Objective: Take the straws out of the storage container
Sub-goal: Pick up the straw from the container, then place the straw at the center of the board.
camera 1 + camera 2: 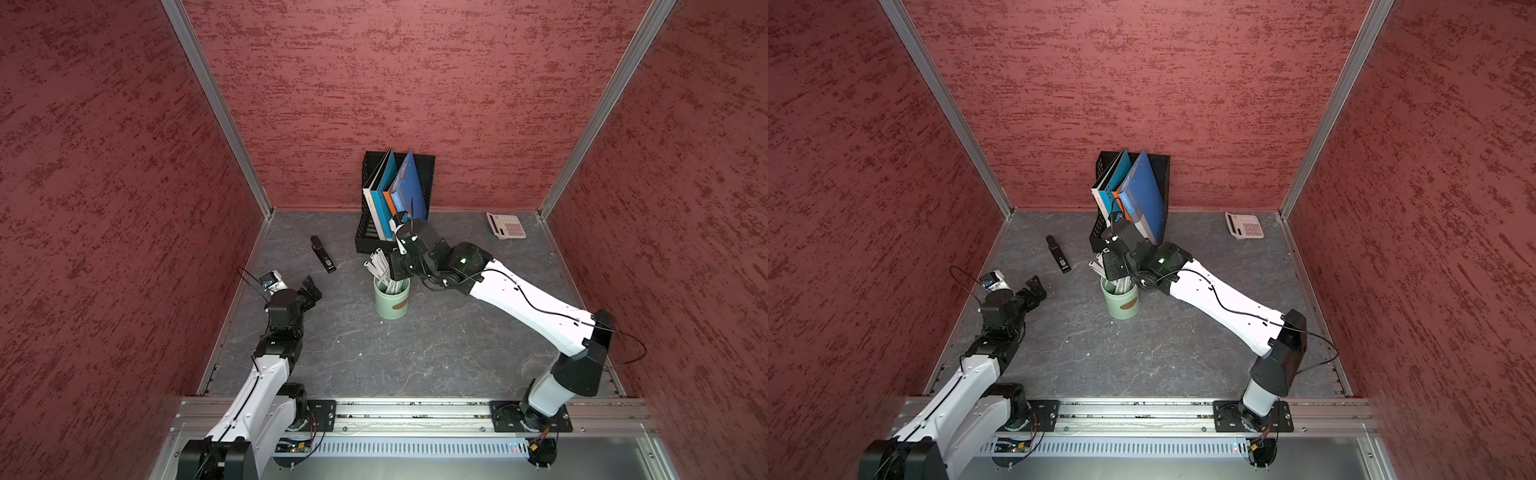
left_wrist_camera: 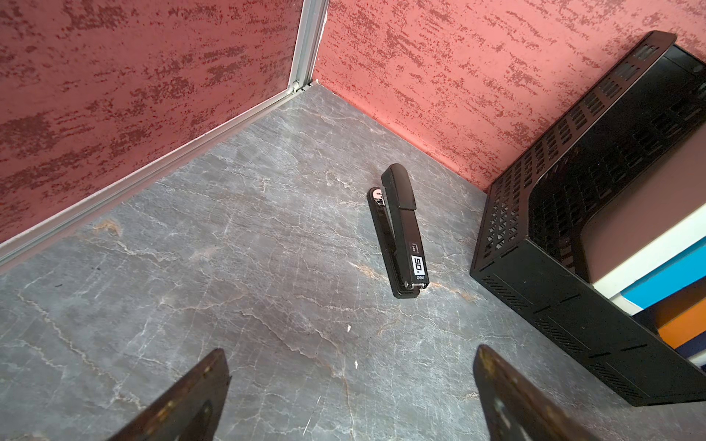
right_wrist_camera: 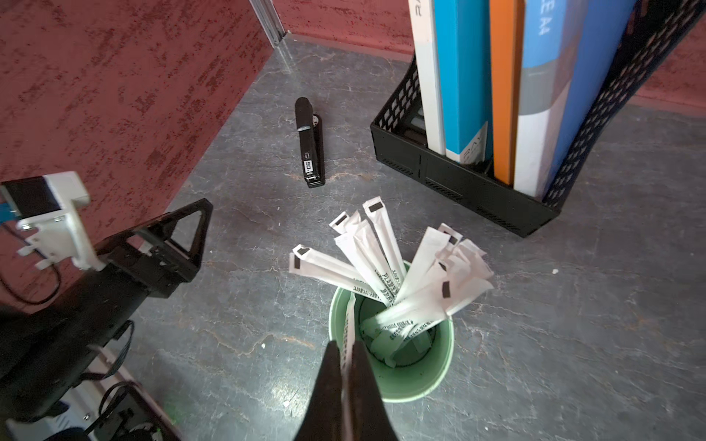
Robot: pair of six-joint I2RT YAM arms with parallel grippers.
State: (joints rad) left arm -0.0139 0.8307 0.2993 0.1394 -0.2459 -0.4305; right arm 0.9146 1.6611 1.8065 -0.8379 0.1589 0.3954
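Closest to the right wrist camera are the two dark fingers of the right gripper [image 3: 347, 349], pressed together on one single straw [image 3: 349, 317]. Its flat paper wrapper is seen edge-on between them, and its lower part goes down inside the storage container [image 3: 439, 366], beside the wall. I judge that it is held at the upper part, above the rim, so that a straight pull upward can free it without dragging the cup. This mint-green cup stands upright on the grey marbled table [image 1: 415, 353], near the front of the black mesh file rack [image 1: 374, 243] with its blue and orange folders [image 1: 409, 183], and apart from the black stapler [image 1: 323, 254]. The other straws [image 3: 386, 267] are all in the cup. Being longer than the cup is high, they lean on the rim and fan out toward the rack. No straw lies on the table, so the task seems at its beginning. The left gripper [image 2: 351, 353] has its jaws wide apart and holds nothing. It hangs over bare table at the left side, pointing toward the stapler and well away from the cup, probably so as not to hinder the right arm. The cup looks light and nothing steadies it, so it could tip if neighbouring wrappers catch.
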